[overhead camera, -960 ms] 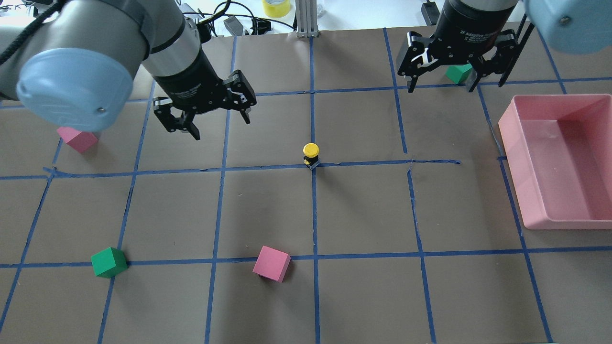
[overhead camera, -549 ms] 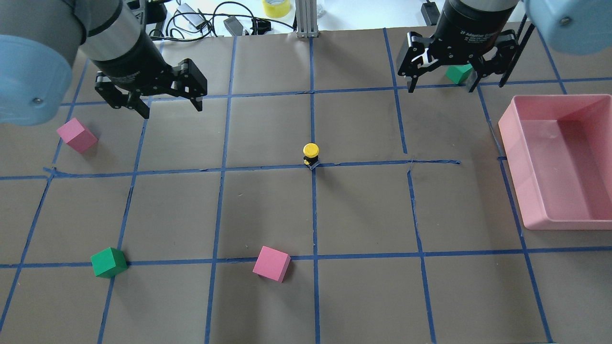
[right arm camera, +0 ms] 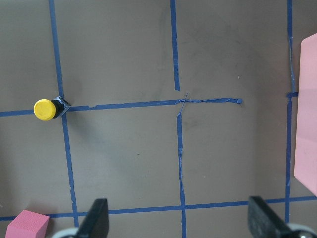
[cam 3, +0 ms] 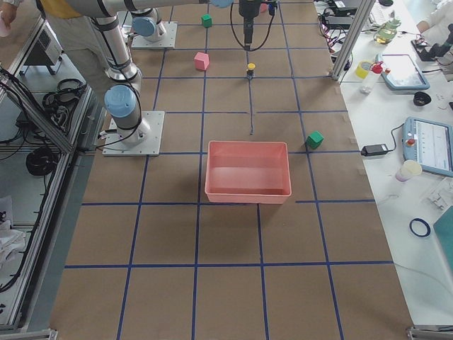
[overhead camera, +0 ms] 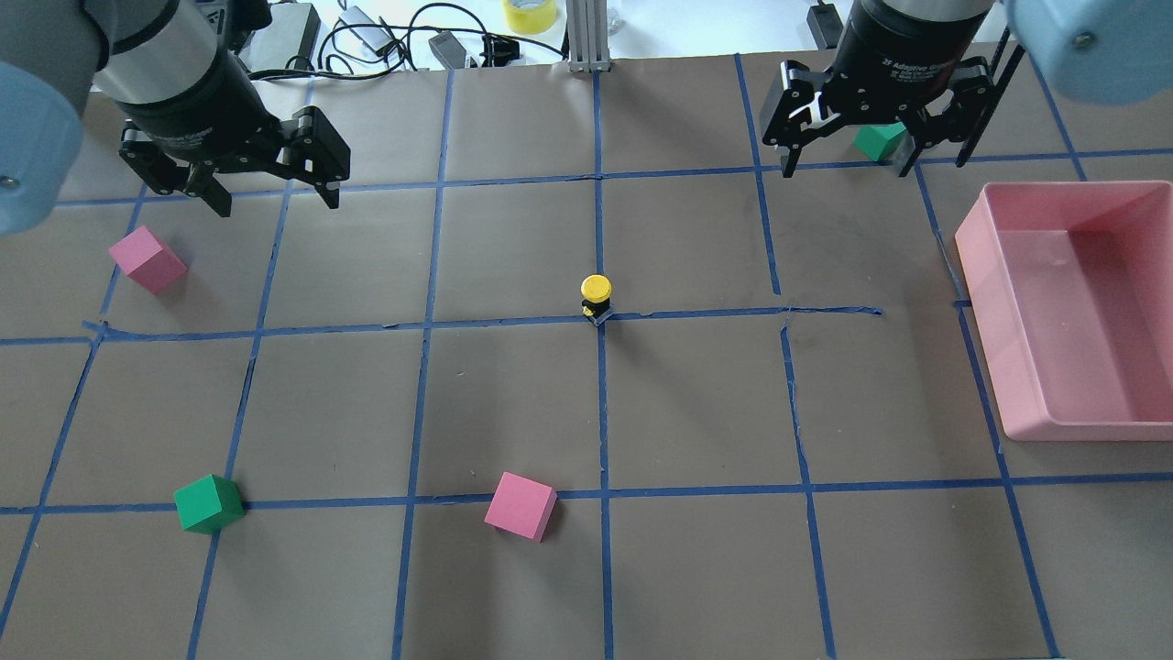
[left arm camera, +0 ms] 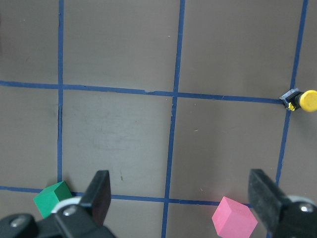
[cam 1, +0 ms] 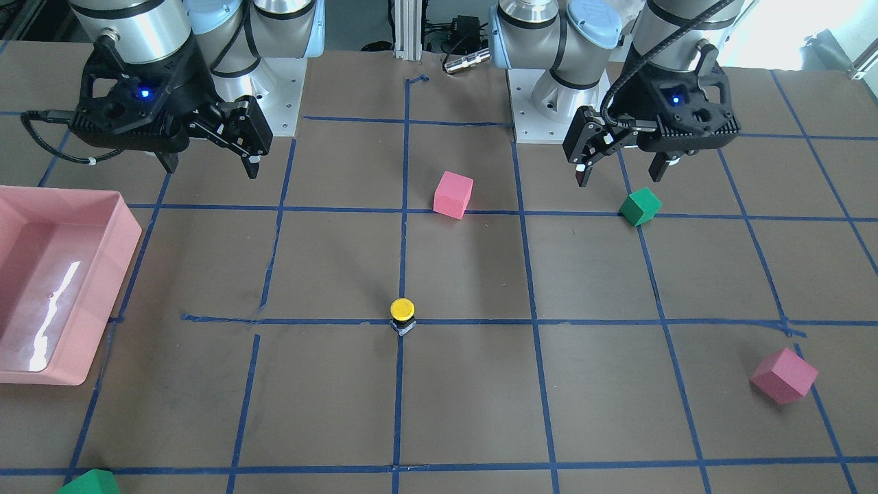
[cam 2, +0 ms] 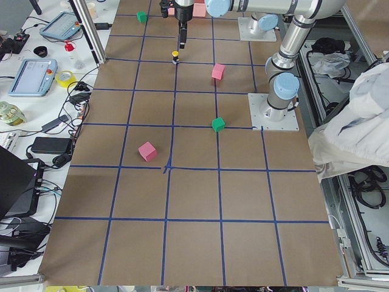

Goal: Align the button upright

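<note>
The button stands upright, yellow cap on top, on a crossing of blue tape lines, well apart from the pink bin toward the robot's right. The left gripper hangs farther from the bin than the button does, jaws spread wide and empty. The right gripper hangs nearer the bin, jaws likewise apart, holding nothing.

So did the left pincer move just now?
Yes. The left pincer slid sideways, away from the button, toward the pink cube at the table's left.
</note>
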